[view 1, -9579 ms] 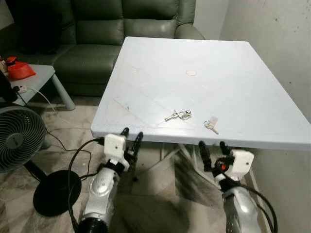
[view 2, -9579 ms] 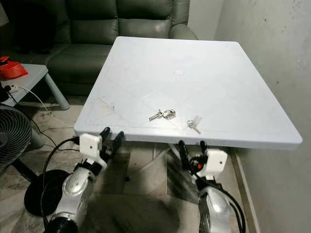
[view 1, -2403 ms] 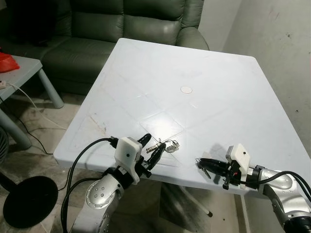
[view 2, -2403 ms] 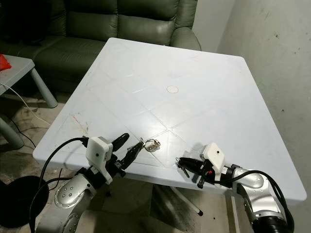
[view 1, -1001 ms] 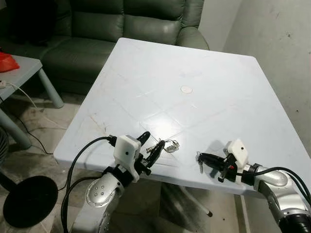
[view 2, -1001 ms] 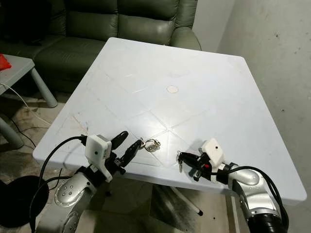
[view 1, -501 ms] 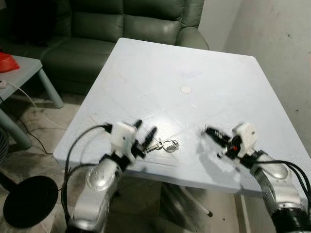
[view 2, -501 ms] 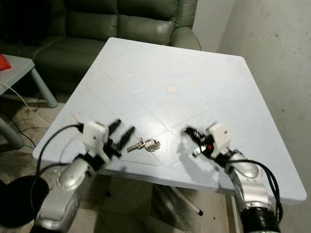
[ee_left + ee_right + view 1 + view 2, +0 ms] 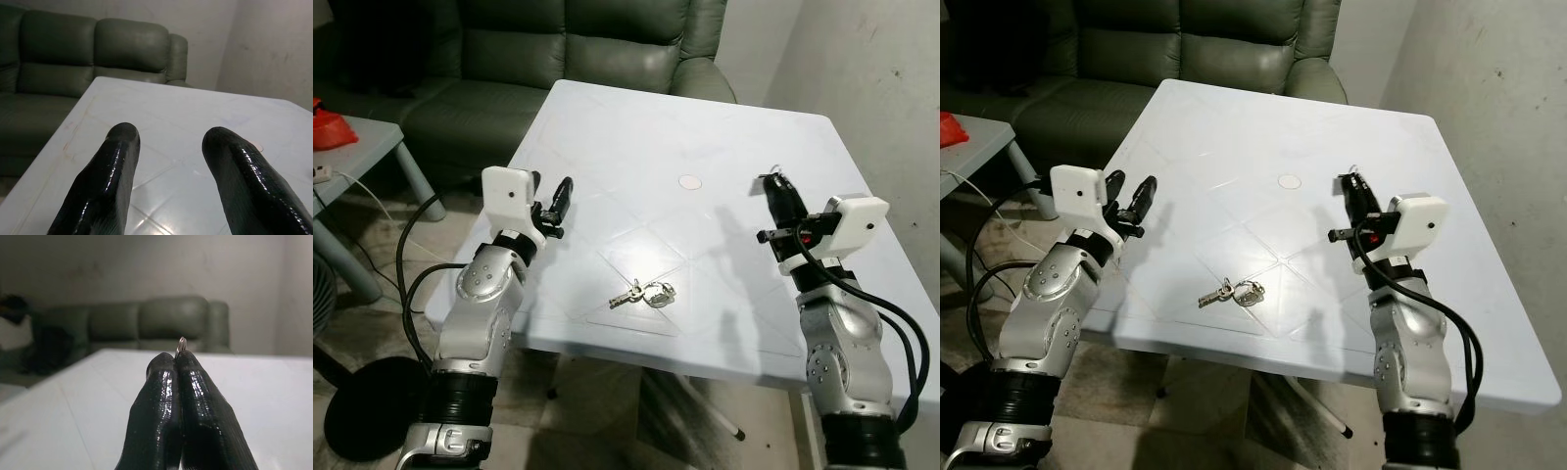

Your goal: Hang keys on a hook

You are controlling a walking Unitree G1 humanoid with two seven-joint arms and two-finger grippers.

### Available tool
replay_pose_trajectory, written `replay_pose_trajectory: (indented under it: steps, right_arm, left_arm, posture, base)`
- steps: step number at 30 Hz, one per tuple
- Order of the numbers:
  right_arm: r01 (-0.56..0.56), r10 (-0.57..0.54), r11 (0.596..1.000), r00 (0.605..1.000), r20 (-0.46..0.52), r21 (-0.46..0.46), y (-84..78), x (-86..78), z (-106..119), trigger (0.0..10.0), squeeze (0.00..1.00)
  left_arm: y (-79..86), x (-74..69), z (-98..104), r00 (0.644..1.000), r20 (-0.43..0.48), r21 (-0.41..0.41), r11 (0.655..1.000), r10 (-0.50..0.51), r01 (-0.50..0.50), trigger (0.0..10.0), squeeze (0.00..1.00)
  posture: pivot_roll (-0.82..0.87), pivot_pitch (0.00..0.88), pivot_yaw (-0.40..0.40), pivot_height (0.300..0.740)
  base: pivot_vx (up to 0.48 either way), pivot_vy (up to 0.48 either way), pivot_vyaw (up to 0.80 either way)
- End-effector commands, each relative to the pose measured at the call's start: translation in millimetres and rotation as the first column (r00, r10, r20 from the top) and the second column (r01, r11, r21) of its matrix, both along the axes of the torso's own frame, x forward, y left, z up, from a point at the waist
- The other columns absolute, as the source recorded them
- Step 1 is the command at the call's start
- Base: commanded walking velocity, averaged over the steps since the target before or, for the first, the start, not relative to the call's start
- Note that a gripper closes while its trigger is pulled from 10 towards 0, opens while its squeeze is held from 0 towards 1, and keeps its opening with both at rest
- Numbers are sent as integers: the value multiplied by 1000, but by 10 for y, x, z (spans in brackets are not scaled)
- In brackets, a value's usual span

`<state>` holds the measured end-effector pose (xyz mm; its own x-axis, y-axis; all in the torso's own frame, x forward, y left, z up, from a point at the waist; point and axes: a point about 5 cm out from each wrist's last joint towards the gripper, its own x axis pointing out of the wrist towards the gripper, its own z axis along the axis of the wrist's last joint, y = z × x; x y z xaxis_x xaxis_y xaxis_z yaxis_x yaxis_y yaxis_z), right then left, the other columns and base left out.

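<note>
I have the white table (image 9: 724, 127) in front of me, with the green sofa (image 9: 558, 49) behind its far edge and a pale wall (image 9: 881, 88) along my right.

Both arms are raised above the tabletop. My left gripper (image 9: 558, 204) is up over the table's left edge, and in the left wrist view its two black fingers (image 9: 105, 191) stand well apart with nothing between them, the table and sofa beyond. My right gripper (image 9: 775, 196) is lifted over the right half of the table, its fingers pressed together. In the right wrist view a thin silver ring (image 9: 180, 345) pokes out just above the closed tips, so it is pinching a small key item there; I cannot make out the rest of it.

The key bunch (image 9: 644, 293) lies flat on the table near the front edge, roughly midway between my two arms and lower than both grippers, touching neither. It sits nearer to me than either set of fingertips. Its long axis runs roughly side to side across the table, tilted slightly: the key blades point toward my left and a little toward me, the ring end toward my right.

A small round mark (image 9: 689, 181) sits farther back at the table's middle, between the two grippers.
</note>
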<state>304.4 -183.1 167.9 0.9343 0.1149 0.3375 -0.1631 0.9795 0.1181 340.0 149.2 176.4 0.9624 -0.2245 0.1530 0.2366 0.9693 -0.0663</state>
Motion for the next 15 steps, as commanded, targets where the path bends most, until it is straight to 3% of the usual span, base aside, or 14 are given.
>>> replay_pose_trajectory:
  steps: [1,6,15]
  right_arm:
    - [61,-62,998,998,-27,-33,-26,-22,-37,10000,0]
    - [125,-131,991,984,-124,-51,20,18,-144,10000,0]
    - [128,-152,977,979,-136,-172,66,85,-133,10000,0]
  left_arm:
    - [23,-8,-35,1000,0,-9,1000,9,-9,10000,0]
    - [98,44,-114,998,-39,2,999,54,-54,10000,0]
    - [197,125,-83,996,-27,-8,997,82,-82,10000,0]
  posture:
    - [-132,0,-20,740]
    - [-134,0,-20,740]
    - [-137,0,-14,724]
  base:
    - [0,0,0]
    - [0,0,0]
    - [0,0,-505]
